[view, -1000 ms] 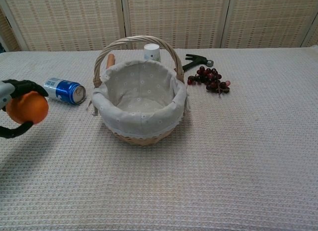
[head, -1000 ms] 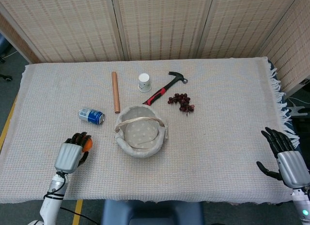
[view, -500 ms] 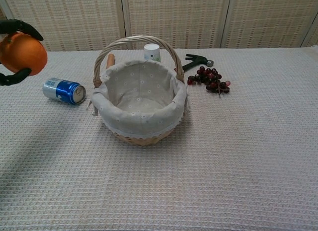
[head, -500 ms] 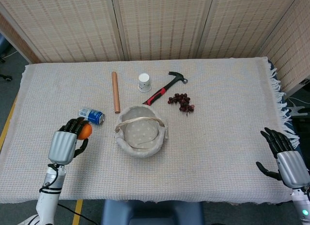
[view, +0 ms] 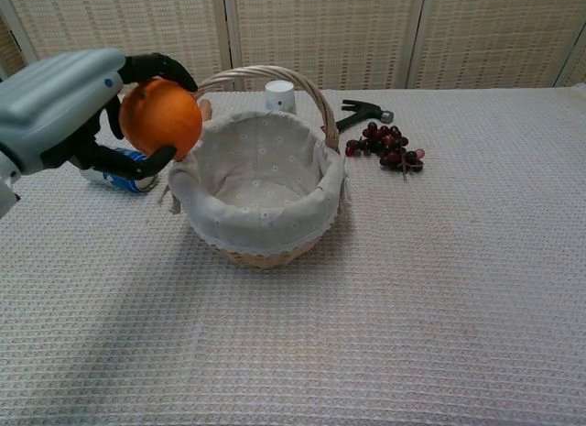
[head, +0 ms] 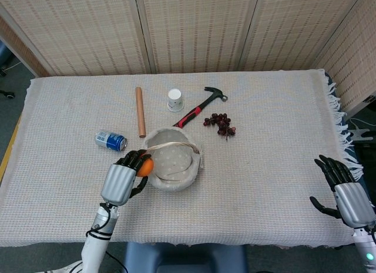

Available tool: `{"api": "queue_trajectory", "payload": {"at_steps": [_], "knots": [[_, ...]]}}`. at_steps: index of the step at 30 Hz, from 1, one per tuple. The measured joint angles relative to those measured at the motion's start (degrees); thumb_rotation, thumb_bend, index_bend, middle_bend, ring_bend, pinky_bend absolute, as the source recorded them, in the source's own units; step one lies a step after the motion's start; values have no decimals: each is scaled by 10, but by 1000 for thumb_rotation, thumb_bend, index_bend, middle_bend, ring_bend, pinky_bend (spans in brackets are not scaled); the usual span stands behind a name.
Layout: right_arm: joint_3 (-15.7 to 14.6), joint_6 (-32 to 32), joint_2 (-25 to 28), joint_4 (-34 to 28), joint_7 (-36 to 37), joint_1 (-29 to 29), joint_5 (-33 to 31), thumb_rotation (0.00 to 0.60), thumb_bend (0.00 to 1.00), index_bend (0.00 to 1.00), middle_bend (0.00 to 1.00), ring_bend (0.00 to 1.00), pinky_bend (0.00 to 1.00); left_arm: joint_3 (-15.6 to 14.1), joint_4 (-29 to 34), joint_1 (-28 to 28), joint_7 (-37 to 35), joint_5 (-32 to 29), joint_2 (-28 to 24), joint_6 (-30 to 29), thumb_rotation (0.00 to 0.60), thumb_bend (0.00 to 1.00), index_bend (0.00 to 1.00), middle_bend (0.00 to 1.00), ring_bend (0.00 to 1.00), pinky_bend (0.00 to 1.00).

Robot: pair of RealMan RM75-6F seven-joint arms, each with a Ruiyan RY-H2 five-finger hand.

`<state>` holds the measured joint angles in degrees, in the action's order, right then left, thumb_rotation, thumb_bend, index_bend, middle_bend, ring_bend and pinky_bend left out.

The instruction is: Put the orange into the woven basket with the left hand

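Pale waffle-weave cloth (head: 264, 185) over the whole tabletop, fringed along the right edge; behind it, woven rattan screen panels (head: 194, 29) closing off the room. Bit of grey floor at far left in the head view.

Woven basket (view: 261, 183) with spotted fabric lining and arched handle near the cloth's middle. Beyond it: wooden rolling pin (head: 140, 111), upturned white paper cup (head: 175, 100), red-and-black hammer (head: 200, 107), bunch of dark grapes (head: 221, 124). Blue drink can (head: 111, 140) on its side to the basket's left.

Left hand (head: 121, 180) raised above the cloth at the basket's left rim, grey back toward the head camera, black fingers (view: 157, 67) curled over and under the orange (view: 160, 118), gripping it. Orange held in the air just beside the rim, not yet inside the lining.

Right hand (head: 343, 191) raised at the tabletop's near right corner, well apart from everything, fingers spread and holding nothing.
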<state>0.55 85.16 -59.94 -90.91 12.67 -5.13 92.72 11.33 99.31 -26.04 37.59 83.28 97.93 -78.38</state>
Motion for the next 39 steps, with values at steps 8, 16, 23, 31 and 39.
{"api": "queue_trajectory", "payload": {"at_steps": [8,16,23,31,39], "knots": [[-1,-4,3,1,7,-3,-2,600,159,0,0,0,61,25,-47,-38,43,-28,65,14,600,399,395,394,498,528],[-2,-10,4,0,5,-5,-3,600,159,0,0,0,61,28,-98,-47,64,-30,89,-2,600,399,226,290,420,516],[-3,-15,3,-3,0,-7,-5,600,159,0,0,0,61,20,-74,-46,56,-43,65,10,600,383,50,123,231,403],[-3,-20,2,-5,-5,-8,-8,600,159,0,0,0,61,14,-35,-44,55,-67,30,27,600,376,0,56,141,316],[-4,-23,2,-5,-10,-10,-9,600,160,0,0,0,61,9,-26,-43,56,-70,18,20,600,376,0,30,122,284]]}}
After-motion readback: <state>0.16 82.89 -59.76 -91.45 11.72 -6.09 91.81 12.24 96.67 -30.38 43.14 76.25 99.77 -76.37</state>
